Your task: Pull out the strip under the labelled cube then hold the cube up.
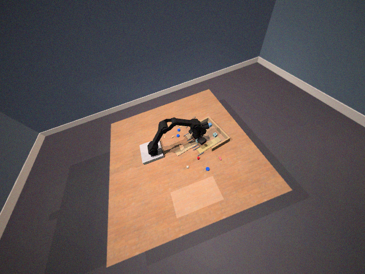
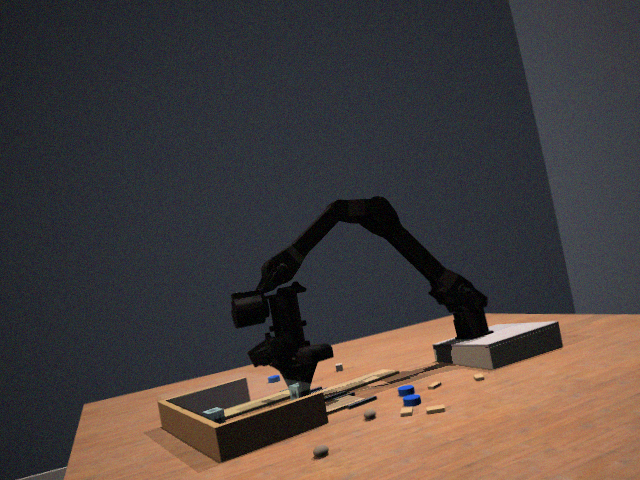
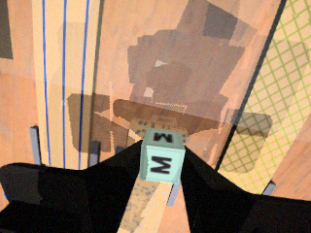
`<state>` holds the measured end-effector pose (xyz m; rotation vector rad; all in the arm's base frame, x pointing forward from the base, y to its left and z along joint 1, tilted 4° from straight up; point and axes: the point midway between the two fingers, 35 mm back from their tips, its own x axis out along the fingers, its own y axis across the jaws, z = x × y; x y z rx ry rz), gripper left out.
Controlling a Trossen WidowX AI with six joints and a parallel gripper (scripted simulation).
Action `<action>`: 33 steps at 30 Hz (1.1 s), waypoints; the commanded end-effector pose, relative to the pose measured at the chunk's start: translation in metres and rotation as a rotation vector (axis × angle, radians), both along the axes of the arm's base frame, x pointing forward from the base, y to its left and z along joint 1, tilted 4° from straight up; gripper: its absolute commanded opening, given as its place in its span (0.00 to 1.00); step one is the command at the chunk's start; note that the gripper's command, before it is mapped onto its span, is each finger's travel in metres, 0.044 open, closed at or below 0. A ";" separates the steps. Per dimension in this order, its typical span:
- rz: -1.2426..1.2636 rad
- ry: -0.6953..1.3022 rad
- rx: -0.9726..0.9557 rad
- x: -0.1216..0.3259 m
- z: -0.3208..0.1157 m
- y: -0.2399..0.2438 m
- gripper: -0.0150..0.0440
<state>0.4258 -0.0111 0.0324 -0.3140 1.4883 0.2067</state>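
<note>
Top: my arm reaches over tray. Exterior: gripper is low, inside tray's open end. Wrist: pincer is clamped on M cube; speckled strip shows below cube.

Arm showing matte black nearly all over, slim links running between chunky, rounded joints. Fatter barrel shape bulging near the wrist. Gripper matching in black, its two fingers tapering from broad blocks toward narrow tips. Fine screws and cables blurring into the dark.
</note>
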 end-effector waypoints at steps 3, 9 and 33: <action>0.000 0.006 -0.001 -0.019 0.013 0.001 0.25; 0.001 0.010 -0.002 -0.043 0.026 0.003 0.25; 0.001 0.018 -0.003 -0.114 0.031 0.006 0.25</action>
